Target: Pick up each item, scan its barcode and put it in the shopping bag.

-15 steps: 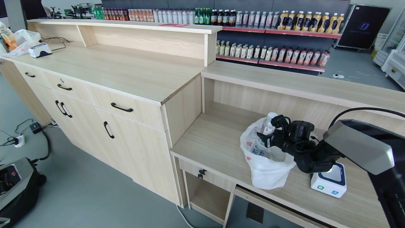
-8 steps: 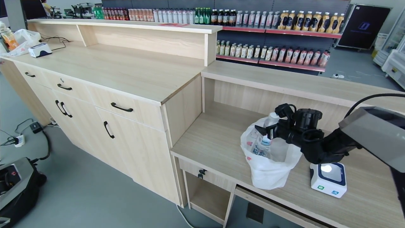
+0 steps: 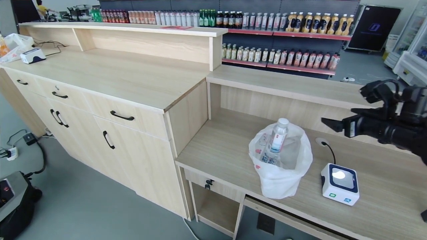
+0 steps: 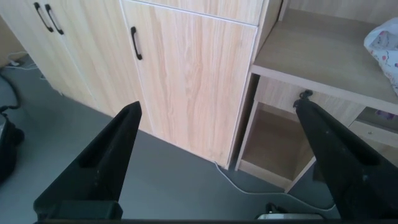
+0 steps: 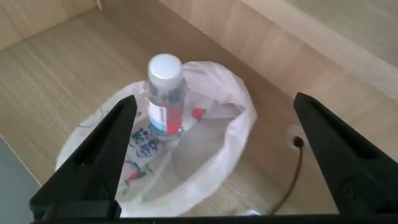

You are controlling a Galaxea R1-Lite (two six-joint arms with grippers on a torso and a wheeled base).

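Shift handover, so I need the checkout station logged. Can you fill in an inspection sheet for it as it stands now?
Surface: lower counter, light wood, no damage seen.
Job's things: shopping bag stands open on it, with a bottle inside, cap up and slightly tilted; barcode scanner is beside the bag, window lit.
Clutter: second scanner and another bag at the far end of the tall counter.
Grippers: right gripper open, empty, raised above the lower counter; left gripper open, empty, over the floor by the cupboards.
Cables: scanner lead runs to a hole in the counter; loose cables on the floor.
Surroundings: shelves of drinks behind.
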